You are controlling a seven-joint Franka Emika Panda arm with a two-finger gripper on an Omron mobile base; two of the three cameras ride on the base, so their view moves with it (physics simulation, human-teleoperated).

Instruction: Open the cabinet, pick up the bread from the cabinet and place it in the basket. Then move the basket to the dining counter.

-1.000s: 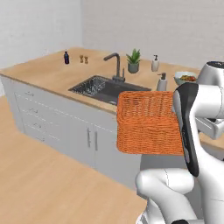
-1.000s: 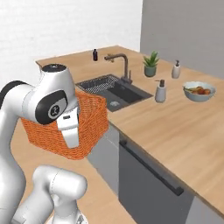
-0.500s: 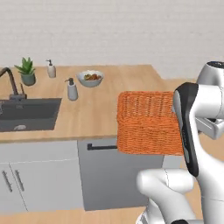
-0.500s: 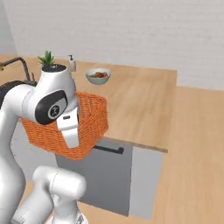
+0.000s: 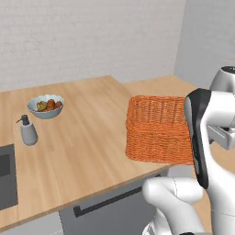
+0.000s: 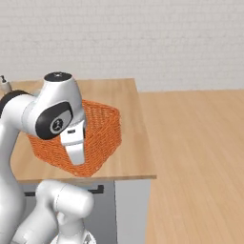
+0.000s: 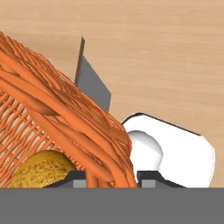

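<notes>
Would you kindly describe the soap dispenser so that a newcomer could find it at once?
Start at the wood-grain counter in the left base view. Near its left edge stands the small grey soap dispenser, just in front of the fruit bowl. Unlike the bowl and the orange basket, it is upright with a dark pump.

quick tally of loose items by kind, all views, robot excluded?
basket: 1
bread, inside the basket: 1
bowl of fruit: 1
soap dispenser: 2
Total: 5
</notes>
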